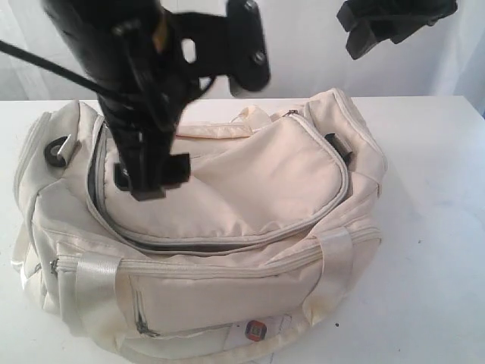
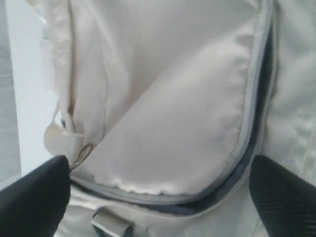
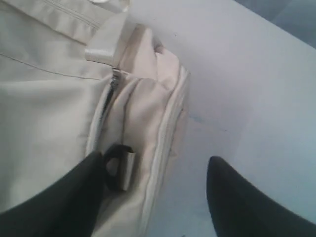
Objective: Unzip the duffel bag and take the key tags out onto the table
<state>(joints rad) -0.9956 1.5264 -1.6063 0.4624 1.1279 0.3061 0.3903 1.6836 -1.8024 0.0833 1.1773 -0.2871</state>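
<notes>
The cream-white duffel bag (image 1: pixel 227 197) lies on the white table (image 1: pixel 432 227). Its top flap (image 2: pixel 163 123) is unzipped along the left end and front, and a strip of dark grey lining (image 1: pixel 92 176) shows in the gap. My left gripper (image 1: pixel 151 182) hangs just over the flap's left end, open, with nothing between its fingers (image 2: pixel 34 197). My right gripper (image 1: pixel 383 34) is high above the bag's right end, also open and empty. Its wrist view shows that end with a black strap ring (image 3: pixel 117 168) and a zipper pull (image 3: pixel 114 77). The key tags are hidden.
A webbing handle (image 1: pixel 95 269) crosses the bag's front over a zipped side pocket (image 1: pixel 204 303). A small red and grey label (image 1: pixel 255 330) sits low on the front. Another black strap ring (image 1: pixel 57 152) is at the left end. Bare table (image 3: pixel 237 74) lies right of the bag.
</notes>
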